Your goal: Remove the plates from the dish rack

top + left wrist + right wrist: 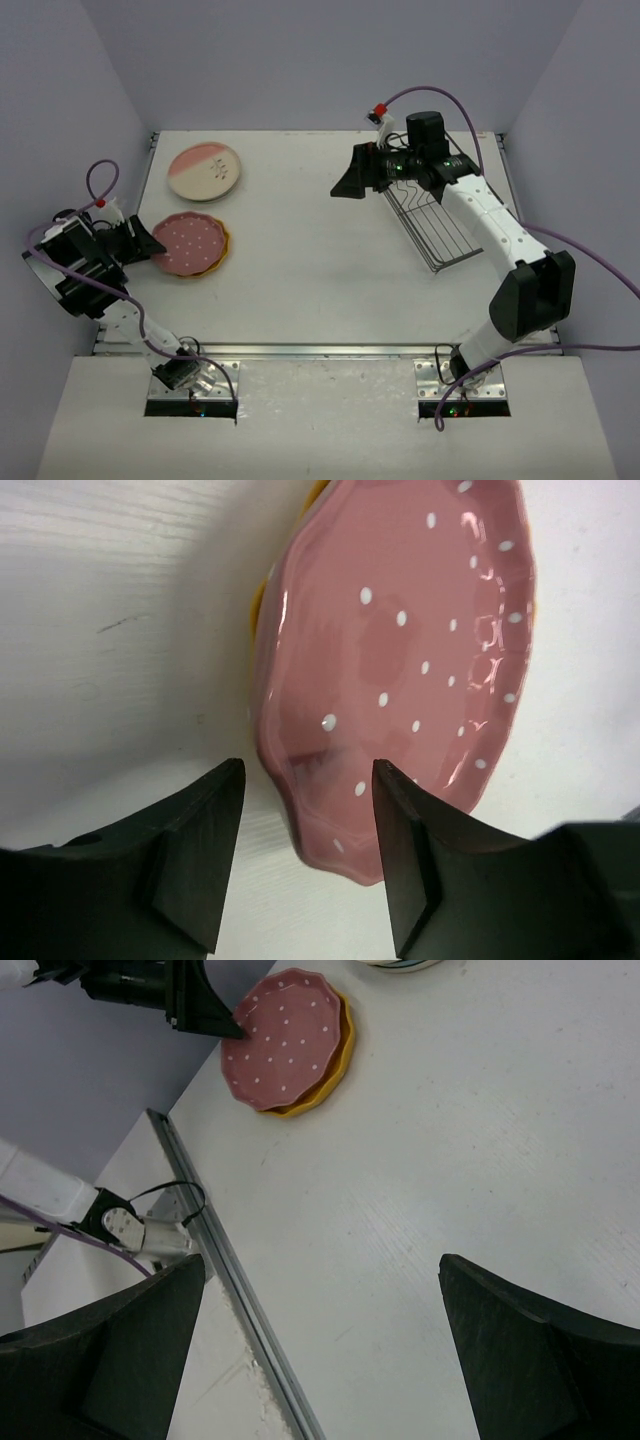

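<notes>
Plates lie on the table (320, 300), outside the dish rack (436, 228). The pink dotted plate (400, 660) sits stacked on the yellow-orange plate (338, 1060), its near rim right at the fingertips of the left gripper (308, 772), whose jaws stand parted and clamp nothing. A cream plate with a pink segment (204, 171) lies off to that gripper's side, apart from the stack. The right gripper (320, 1260) hovers over bare table, spread wide and empty, with the rack behind it under its arm.

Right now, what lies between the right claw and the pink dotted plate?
Only bare table, from the right claw to the pink dotted plate; the top view shows it.
</notes>
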Robot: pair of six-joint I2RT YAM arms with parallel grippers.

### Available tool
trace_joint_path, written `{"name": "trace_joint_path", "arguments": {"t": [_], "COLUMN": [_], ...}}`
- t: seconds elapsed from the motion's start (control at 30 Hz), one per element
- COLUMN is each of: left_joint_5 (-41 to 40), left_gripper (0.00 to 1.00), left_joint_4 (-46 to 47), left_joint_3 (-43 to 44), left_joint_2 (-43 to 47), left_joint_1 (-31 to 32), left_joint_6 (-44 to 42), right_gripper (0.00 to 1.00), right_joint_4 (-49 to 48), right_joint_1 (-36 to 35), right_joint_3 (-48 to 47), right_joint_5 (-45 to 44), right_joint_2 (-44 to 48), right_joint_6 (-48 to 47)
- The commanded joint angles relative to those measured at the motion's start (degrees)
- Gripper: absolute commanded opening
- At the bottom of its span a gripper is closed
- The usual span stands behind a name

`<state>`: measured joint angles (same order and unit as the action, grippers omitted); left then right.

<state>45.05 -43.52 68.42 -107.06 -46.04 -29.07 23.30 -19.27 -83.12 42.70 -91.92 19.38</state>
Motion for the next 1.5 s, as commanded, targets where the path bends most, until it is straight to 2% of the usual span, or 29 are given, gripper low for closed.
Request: {"name": "trace_joint_path", "arguments": {"t": [0.0,0.23,0.33,0.5,0.67,0.73,0.8,0.9,0.93,1.03,1.17,1.47], "left_joint_5": [-5.6,-16.1,-19.6,-29.1,-36.4,-40.5,-44.5,-48.3,-47.0,-43.7,-40.2,-42.4], "left_gripper": [0.62,0.86,1.0,1.0,1.0,1.0,1.0,1.0,1.0,1.0,1.0,1.0], "left_joint_4": [9.0,15.5,17.7,22.5,18.8,15.7,13.9,11.5,10.7,10.4,13.0,15.4], "left_joint_3": [-3.4,-9.3,-10.2,-10.8,-6.1,-3.3,-1.2,2.7,4.2,6.1,4.3,-1.9], "left_joint_2": [10.6,19.8,23.6,33.3,39.0,38.5,37.4,33.6,32.1,29.7,30.0,37.1], "left_joint_1": [3.0,10.3,12.6,18.4,31.9,41.8,53.6,61.6,63.5,65.3,65.3,65.3], "left_joint_6": [1.1,1.0,1.5,1.5,3.3,5.6,8.4,11.7,13.0,16.9,19.7,19.4], "right_gripper": [0.99,0.99,0.99,0.99,0.99,0.99,0.99,0.99,0.99,0.99,0.99,0.99], "right_joint_4": [0.2,2.5,4.1,5.7,4.7,4.0,2.9,2.8,2.7,1.9,-1.5,-2.4], "right_joint_1": [0.1,0.1,0.1,0.1,0.3,1.3,3.4,9.9,12.4,16.8,17.2,17.2], "right_joint_3": [-3.3,-4.0,-4.7,-3.1,3.1,7.1,10.8,16.0,17.9,24.4,33.5,39.3], "right_joint_5": [-0.1,-3.5,-6.4,-19.9,-35.0,-38.4,-40.7,-38.6,-37.0,-36.1,-35.5,-34.5], "right_joint_2": [-0.2,0.2,0.4,2.9,8.0,10.4,13.8,18.9,20.7,25.5,35.2,40.0], "right_joint_6": [-0.8,-3.0,-4.6,-8.6,-13.1,-13.9,-14.2,-13.5,-13.3,-14.9,-17.0,-15.8]}}
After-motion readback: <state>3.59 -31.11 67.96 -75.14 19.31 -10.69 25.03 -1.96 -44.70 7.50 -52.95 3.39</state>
